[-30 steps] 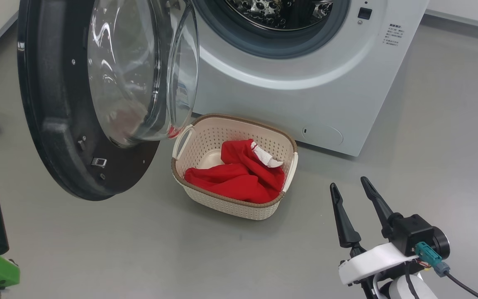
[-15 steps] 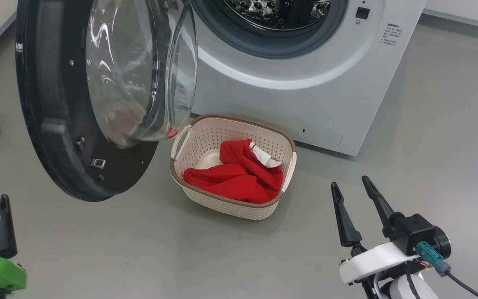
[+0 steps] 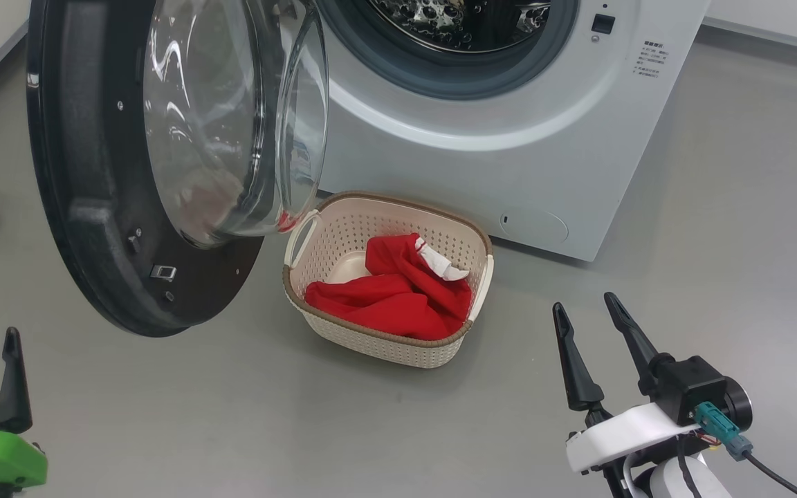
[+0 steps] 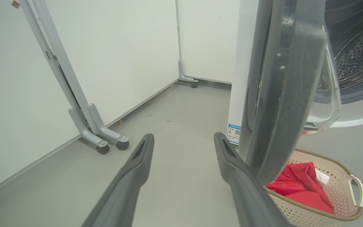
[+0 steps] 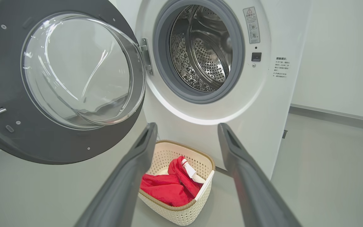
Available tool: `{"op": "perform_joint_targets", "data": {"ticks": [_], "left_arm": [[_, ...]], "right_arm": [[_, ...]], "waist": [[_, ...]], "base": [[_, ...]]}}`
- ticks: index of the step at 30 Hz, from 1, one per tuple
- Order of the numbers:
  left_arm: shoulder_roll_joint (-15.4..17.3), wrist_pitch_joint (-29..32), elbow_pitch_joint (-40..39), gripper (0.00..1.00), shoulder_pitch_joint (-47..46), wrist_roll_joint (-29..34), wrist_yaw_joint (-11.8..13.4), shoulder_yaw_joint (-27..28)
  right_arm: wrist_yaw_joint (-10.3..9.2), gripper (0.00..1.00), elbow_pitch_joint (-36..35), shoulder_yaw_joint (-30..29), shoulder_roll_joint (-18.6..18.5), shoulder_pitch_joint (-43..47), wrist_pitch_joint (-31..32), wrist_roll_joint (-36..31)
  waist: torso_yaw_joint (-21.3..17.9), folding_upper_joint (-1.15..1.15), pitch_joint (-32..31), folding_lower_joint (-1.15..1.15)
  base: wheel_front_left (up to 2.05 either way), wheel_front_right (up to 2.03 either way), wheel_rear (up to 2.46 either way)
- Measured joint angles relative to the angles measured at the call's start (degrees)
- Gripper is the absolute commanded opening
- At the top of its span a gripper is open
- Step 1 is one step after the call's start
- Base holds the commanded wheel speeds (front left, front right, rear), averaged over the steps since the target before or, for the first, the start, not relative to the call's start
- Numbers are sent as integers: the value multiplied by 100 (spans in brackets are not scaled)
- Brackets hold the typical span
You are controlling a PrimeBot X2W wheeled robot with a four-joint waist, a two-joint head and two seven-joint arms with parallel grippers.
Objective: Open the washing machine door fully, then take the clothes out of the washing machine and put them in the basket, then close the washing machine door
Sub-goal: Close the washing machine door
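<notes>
The left hand [image 4: 183,136] hovers, fingers spread, beside the washing machine door [image 3: 73,207]; the right hand [image 3: 582,303], also spread and empty, points toward the basket [image 3: 385,349].

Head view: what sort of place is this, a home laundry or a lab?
Probably a test space set up as a laundry corner, not a home: a washing machine stands on grey floor, a basket of red clothes before it, and plain white panels on wheeled feet alongside.

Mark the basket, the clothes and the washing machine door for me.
basket [image 3: 385,346]: head view, front wall.
clothes [image 3: 385,301]: head view, middle of the red fabric.
washing machine door [image 3: 73,173]: head view, black rim.
</notes>
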Motion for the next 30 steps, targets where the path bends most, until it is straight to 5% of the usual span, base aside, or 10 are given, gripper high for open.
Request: {"op": "perform_joint_targets", "data": {"ticks": [5, 6, 7, 8, 13, 20, 26, 30], "left_arm": [[37, -15, 3, 100, 0, 1, 0, -31], [59, -15, 3, 75, 0, 0, 0, -54], [74, -15, 3, 13, 0, 0, 0, -71], [80, -15, 3, 0, 0, 0, 0, -85], [162, 14, -29, 0, -1, -24, 0, -186], [177, 253, -316, 0, -202, -898, 0, -105], [179, 939, -436, 0, -766, -2128, 0, 198], [-316, 1586, -214, 0, -1280, -3764, 0, 1004]], "right_arm": [[1, 100, 1, 1, 0, 3, 0, 0], [1, 100, 1, 4, 0, 4, 0, 0], [1, 100, 1, 9, 0, 7, 0, 0], [2, 100, 1, 13, 1, 9, 0, 0], [2, 100, 1, 34, 3, 23, 0, 0], [3, 100, 1, 44, 11, 78, 0, 0], [3, 100, -8, 47, 15, 77, 0, -1], [47, 100, -8, 91, 20, 75, 0, -2]], "waist": [[-2, 0, -15, 0], [-3, 0, -17, 0], [-4, 0, -19, 0], [-6, 0, -21, 0], [-16, 0, -19, 0], [-31, 0, 30, 0], [-36, 0, 103, 0], [-45, 0, 151, 0]], "base": [[0, 0, 0], [0, 0, 0], [0, 0, 0], [0, 0, 0], [0, 0, 0], [0, 0, 0], [0, 0, 0], [0, 0, 0]]}}
